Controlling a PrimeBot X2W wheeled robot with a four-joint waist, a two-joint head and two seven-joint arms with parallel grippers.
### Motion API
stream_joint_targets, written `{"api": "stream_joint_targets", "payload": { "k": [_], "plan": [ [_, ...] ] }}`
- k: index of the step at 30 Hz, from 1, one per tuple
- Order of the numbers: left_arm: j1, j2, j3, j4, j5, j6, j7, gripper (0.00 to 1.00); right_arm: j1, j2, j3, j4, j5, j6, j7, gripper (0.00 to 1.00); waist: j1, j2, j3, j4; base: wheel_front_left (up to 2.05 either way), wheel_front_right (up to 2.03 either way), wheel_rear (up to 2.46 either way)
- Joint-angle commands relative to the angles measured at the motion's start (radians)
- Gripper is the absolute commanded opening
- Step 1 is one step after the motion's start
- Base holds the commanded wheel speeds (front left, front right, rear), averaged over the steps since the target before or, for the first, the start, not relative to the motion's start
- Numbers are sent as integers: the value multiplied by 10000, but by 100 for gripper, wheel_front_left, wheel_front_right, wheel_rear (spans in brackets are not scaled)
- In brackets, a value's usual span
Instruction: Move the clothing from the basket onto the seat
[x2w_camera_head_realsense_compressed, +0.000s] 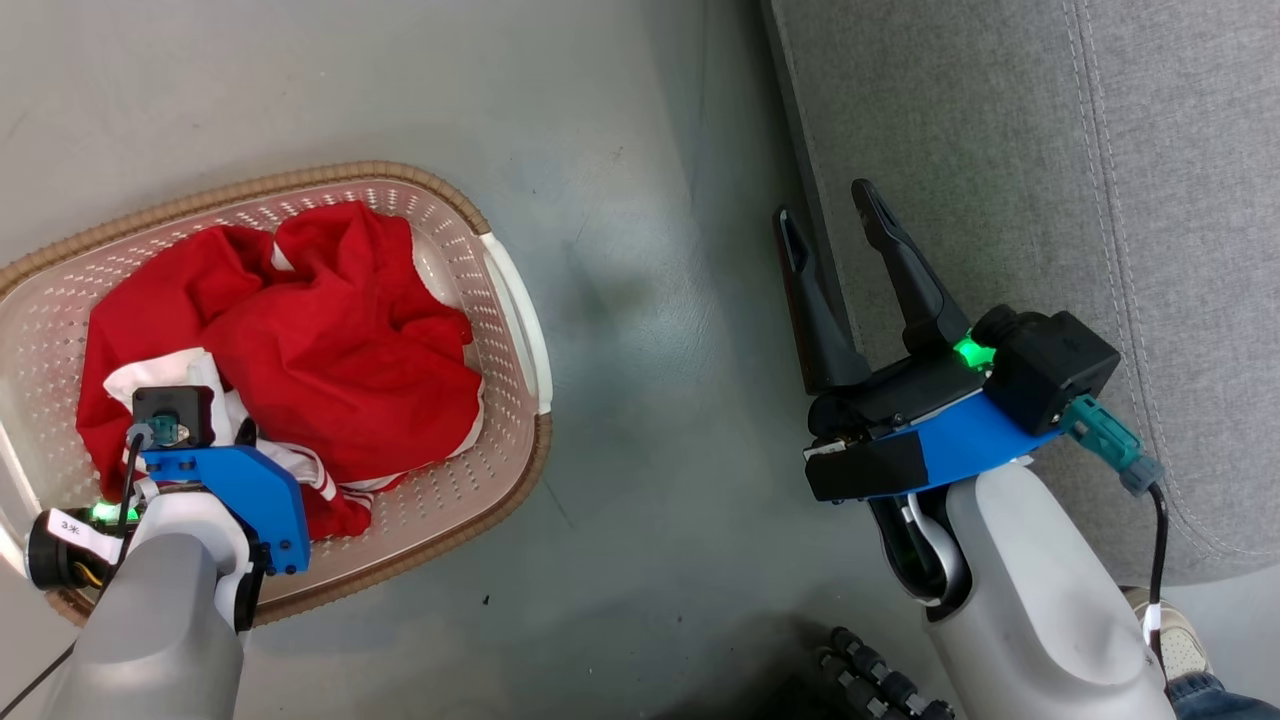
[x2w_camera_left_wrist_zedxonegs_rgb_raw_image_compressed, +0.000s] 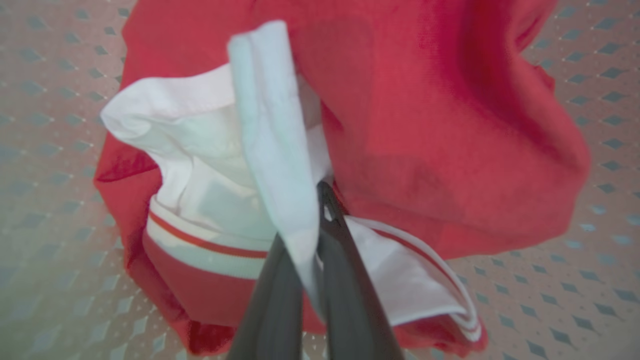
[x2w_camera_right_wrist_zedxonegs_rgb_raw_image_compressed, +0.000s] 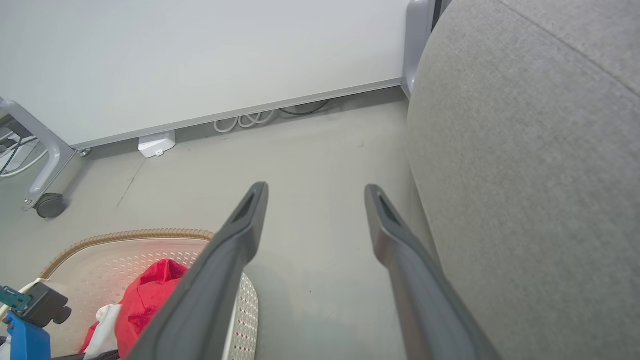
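A: Left gripper (x2w_camera_left_wrist_zedxonegs_rgb_raw_image_compressed: 320, 210) pinches a white fold of the clothing (x2w_camera_head_realsense_compressed: 330, 340), heaped in the basket (x2w_camera_head_realsense_compressed: 500, 480) at left. Thin bite; it could slip on lifting.
B: Likely. Right gripper (x2w_camera_head_realsense_compressed: 825, 203) hangs wide, empty, beside the seat (x2w_camera_head_realsense_compressed: 1000, 150).

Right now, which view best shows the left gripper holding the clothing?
Left wrist view: the left gripper is shut on a white fold of the clothing. In the head view the wrist covers its fingers; the right wrist view catches its blue mount.

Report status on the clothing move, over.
Left gripper shut on clothing, white fold, inside basket. Right gripper open, empty, beside seat. Person's shoe at seat's near corner.
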Motion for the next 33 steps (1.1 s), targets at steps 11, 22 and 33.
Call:
{"api": "stream_joint_targets", "payload": {
  "k": [11,22,33],
  "plan": [
    [-241,8,-179,191,-158,-78,-148,0,-113,-14,-27,-73,109,-7,-5,100,-1,0,-96,8,0,0,0],
    [55,-423,-445,647,-270,-309,-378,0,113,-16,-195,277,-182,-7,-6,100,-1,0,-1378,552,0,0,0],
    [772,-1069,-776,1037,-436,-810,-1278,0,1007,-19,-386,1076,-587,-7,12,100,-1,0,-4225,1463,0,0,0]
  ]
}}
